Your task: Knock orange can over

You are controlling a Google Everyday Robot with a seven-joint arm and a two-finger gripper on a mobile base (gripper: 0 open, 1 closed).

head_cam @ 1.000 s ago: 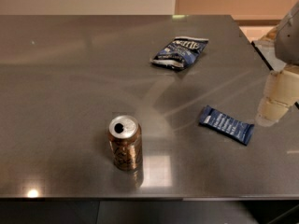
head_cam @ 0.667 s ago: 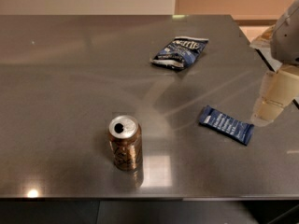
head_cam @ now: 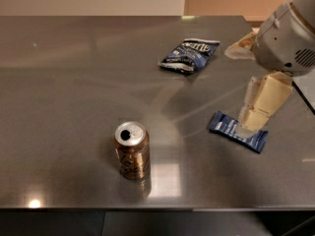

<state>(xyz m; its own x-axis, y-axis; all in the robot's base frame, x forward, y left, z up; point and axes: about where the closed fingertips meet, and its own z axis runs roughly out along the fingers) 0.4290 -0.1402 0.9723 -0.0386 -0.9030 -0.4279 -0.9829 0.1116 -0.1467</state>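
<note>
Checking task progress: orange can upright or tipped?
Upright: the orange can stands on its base, silver top facing up. The gripper is apart, over the blue wrapper.

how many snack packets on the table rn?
2. A blue chip bag lies far back, right of centre. A blue bar wrapper lies nearer, at the right, with the claw hanging right by it. None seem hidden.
</note>
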